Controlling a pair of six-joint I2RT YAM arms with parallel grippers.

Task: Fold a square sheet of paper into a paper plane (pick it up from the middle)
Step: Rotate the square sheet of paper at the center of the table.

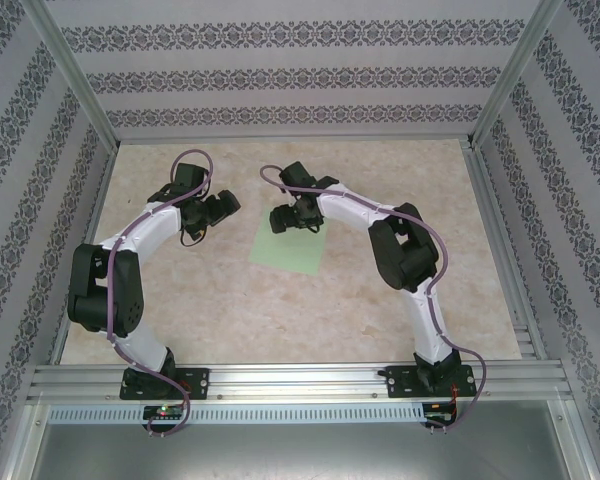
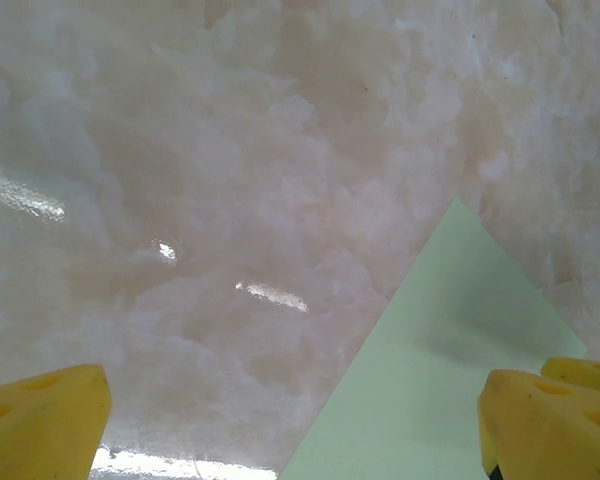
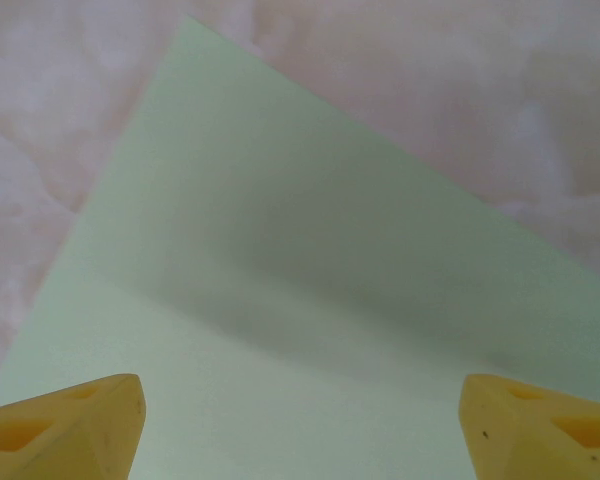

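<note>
Square sheet of paper [image 1: 292,250]: pale green, lying flat mid-table [image 1: 230,320]. Right gripper [image 3: 300,400]: hovers over the sheet's far edge, fingers spread, empty, the nearer arm. Left gripper [image 2: 295,420]: beside the sheet's left corner, spread, empty.

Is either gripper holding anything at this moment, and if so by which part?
Nothing is held. The square sheet of paper lies flat on the table; the left gripper and right gripper are both open near it.
</note>
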